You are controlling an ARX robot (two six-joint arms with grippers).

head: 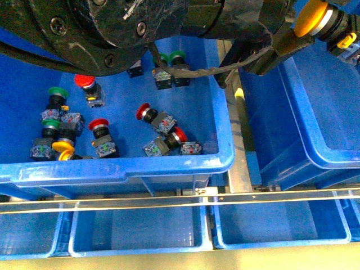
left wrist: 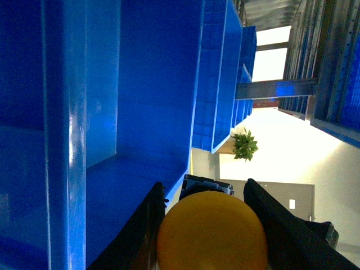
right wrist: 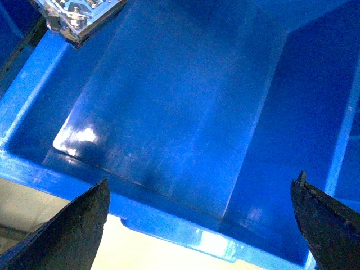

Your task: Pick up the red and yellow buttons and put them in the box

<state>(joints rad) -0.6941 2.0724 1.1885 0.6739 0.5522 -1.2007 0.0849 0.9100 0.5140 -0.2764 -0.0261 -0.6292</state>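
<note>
My left gripper (head: 306, 25) hangs at the top right of the front view, over the box (head: 337, 162), a deep blue bin on the right. It is shut on a yellow button (head: 310, 16). In the left wrist view the yellow cap (left wrist: 211, 233) fills the gap between the black fingers (left wrist: 147, 230) of that gripper (left wrist: 211, 225). Several red buttons (head: 98, 125) and two yellow buttons (head: 63, 147) lie in the big blue bin on the left (head: 112, 169). My right gripper (right wrist: 201, 185) is open over the blue floor of a bin (right wrist: 169, 112), nothing between its fingers.
Green-capped buttons (head: 58, 93) lie among the red ones in the left bin. Shallow blue bins (head: 140, 225) line the front edge behind a metal rail (head: 180, 199). A grey contact block (right wrist: 79, 17) shows at one corner of the right wrist view.
</note>
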